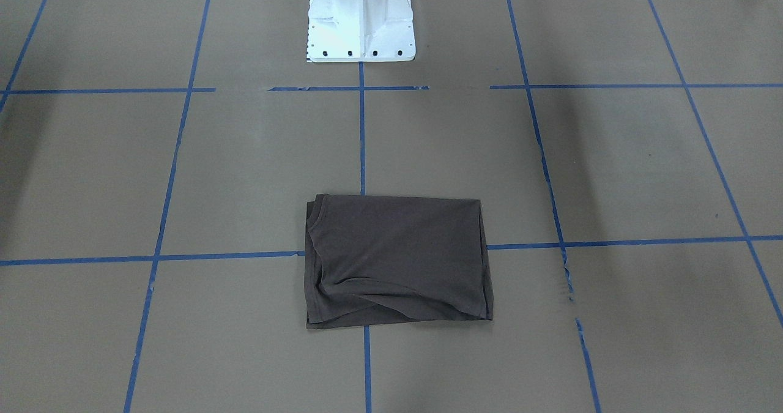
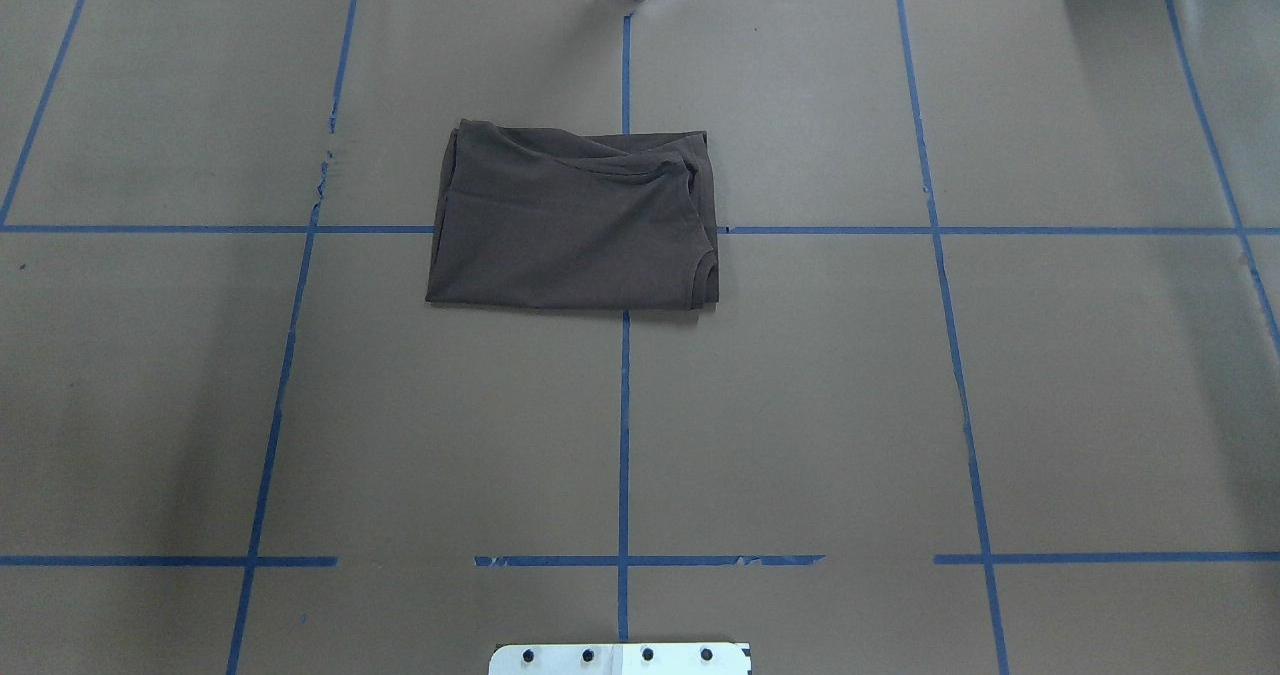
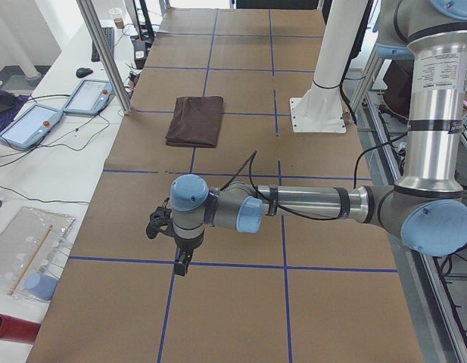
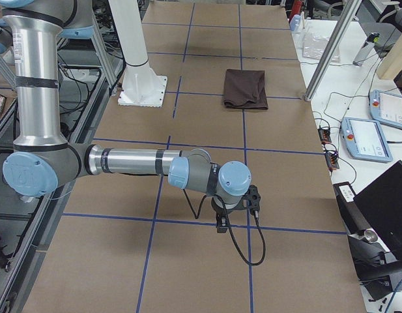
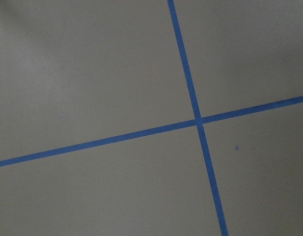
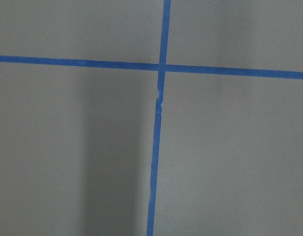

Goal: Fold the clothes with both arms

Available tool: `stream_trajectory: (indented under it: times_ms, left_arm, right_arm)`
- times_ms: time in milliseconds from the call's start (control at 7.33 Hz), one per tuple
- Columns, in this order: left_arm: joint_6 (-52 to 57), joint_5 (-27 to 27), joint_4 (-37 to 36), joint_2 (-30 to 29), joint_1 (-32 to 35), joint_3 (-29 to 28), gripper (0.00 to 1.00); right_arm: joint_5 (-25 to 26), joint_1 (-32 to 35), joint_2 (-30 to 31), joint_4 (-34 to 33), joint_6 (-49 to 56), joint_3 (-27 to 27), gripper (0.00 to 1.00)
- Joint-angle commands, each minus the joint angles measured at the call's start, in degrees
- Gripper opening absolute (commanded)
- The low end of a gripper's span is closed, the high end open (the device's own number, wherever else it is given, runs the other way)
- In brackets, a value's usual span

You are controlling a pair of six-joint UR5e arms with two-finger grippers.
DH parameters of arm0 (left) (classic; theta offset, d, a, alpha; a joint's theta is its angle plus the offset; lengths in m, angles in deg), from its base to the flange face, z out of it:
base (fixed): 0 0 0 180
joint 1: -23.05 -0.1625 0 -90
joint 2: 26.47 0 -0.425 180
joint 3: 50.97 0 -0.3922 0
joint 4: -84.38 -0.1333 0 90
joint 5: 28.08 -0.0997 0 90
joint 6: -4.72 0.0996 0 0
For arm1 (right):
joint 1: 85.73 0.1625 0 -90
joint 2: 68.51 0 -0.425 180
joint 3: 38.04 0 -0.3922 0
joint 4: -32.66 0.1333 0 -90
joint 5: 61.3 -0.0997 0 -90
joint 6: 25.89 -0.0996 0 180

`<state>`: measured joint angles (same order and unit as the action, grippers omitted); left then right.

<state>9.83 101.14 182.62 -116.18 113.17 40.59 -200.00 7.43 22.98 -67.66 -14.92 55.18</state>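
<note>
The dark brown T-shirt (image 1: 397, 260) lies folded into a flat rectangle on the brown paper table, on the centre tape line, away from the base; it also shows in the overhead view (image 2: 575, 220) and both side views (image 3: 195, 121) (image 4: 245, 88). Neither arm shows in the front or overhead views. My left gripper (image 3: 182, 265) hangs well above a tape line far from the shirt, at the table's left end. My right gripper (image 4: 221, 225) hangs well above the table at the right end. Whether either is open or shut I cannot tell. Both wrist views show only paper and tape.
The white pedestal base (image 1: 361, 21) stands at the robot's edge. Blue tape lines (image 2: 624, 435) grid the table. Teach pendants (image 3: 29, 125) (image 4: 389, 107), metal posts (image 3: 104, 53) (image 4: 324, 59) and cables lie beyond the operators' edge. A plastic tray (image 3: 29, 249) sits beyond the operators' edge.
</note>
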Motion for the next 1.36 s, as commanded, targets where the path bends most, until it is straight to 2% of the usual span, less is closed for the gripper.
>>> stream_trajectory:
  times_ms: [0,136,273,409,1228]
  left_arm:
    - [0.08,-0.02,-2.70,-1.35,0.05,0.71,1.00]
    - [0.08,-0.02,-2.71,-1.26,-0.04,0.98,1.00]
    - [0.08,-0.02,-2.71,-1.35,0.05,1.07,1.00]
    - [0.08,-0.02,-2.71,-1.35,0.05,1.07,1.00]
    - [0.08,0.15,-2.79,0.23,-0.04,0.02,1.00]
  right_arm:
    - [0.19,0.01,0.01,0.12,-3.04,1.08,1.00]
    - [0.54,-1.13,0.00,2.56,-8.63,3.09,1.00]
    - [2.11,-2.70,0.53,7.80,-10.68,3.11,1.00]
    - [5.60,-3.59,1.75,11.16,-12.36,2.76,1.00]
    - [3.97,-3.60,3.78,12.69,-12.20,2.75,1.00]
